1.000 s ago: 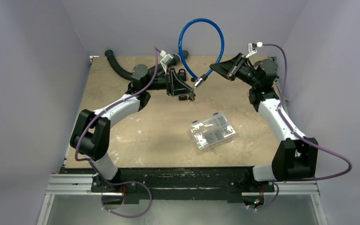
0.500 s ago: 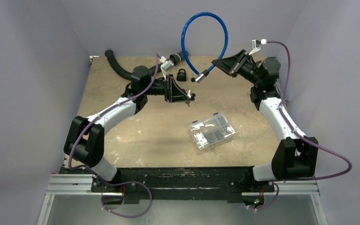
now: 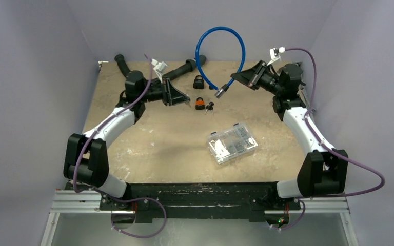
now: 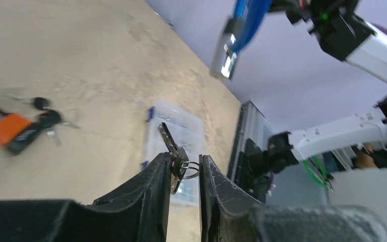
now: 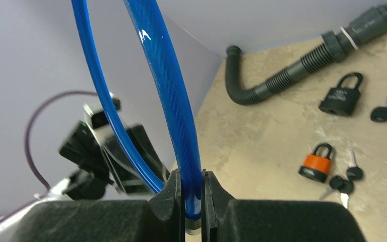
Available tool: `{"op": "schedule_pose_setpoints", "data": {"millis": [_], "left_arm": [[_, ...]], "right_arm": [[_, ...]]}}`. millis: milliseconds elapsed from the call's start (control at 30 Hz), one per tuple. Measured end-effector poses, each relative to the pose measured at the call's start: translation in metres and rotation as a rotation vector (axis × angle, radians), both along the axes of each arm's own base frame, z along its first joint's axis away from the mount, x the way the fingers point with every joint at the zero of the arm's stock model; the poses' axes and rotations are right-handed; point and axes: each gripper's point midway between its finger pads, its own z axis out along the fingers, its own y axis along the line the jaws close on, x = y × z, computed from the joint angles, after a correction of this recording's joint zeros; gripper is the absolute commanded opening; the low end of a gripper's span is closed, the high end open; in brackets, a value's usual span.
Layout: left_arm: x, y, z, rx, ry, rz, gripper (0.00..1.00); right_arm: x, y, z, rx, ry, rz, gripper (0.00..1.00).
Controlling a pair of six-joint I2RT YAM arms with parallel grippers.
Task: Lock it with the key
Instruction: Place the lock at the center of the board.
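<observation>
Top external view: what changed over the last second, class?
The left end effector, gripping a key, drew back leftward, uncovering the orange padlock. The right end effector kept holding the blue cable lock aloft; the parts box stayed put.

The blue cable (image 5: 167, 85) has a smooth, glossy plastic sheath and a bright metal tip (image 4: 227, 50); the key (image 4: 167, 138) is bare metal. The tabletop (image 3: 149, 138) is matt, rough and mottled. The organiser box (image 3: 232, 143) is clear glossy plastic; the corrugated hose (image 5: 282, 78) is matt black, ribbed.
</observation>
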Motion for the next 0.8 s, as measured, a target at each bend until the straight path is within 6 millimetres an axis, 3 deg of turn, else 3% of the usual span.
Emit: {"op": "schedule_pose_setpoints", "data": {"millis": [133, 267, 400, 533, 667, 800], "left_arm": [[0.035, 0.047, 0.006, -0.011, 0.009, 0.170, 0.00], [0.061, 0.096, 0.017, -0.034, 0.005, 0.320, 0.00], [0.075, 0.136, 0.031, -0.053, -0.018, 0.433, 0.00], [0.083, 0.173, 0.056, -0.068, -0.071, 0.538, 0.00], [0.080, 0.198, 0.079, -0.078, -0.132, 0.610, 0.00], [0.071, 0.200, 0.093, -0.076, -0.179, 0.615, 0.00]], "right_arm": [[-0.007, 0.011, -0.031, -0.083, 0.031, 0.025, 0.00], [-0.019, 0.040, -0.060, -0.163, 0.044, 0.101, 0.00], [-0.029, 0.074, -0.092, -0.240, 0.042, 0.195, 0.00], [-0.037, 0.104, -0.139, -0.319, 0.082, 0.287, 0.00], [-0.045, 0.121, -0.178, -0.380, 0.139, 0.345, 0.00], [-0.045, 0.130, -0.191, -0.405, 0.144, 0.374, 0.00]]}}
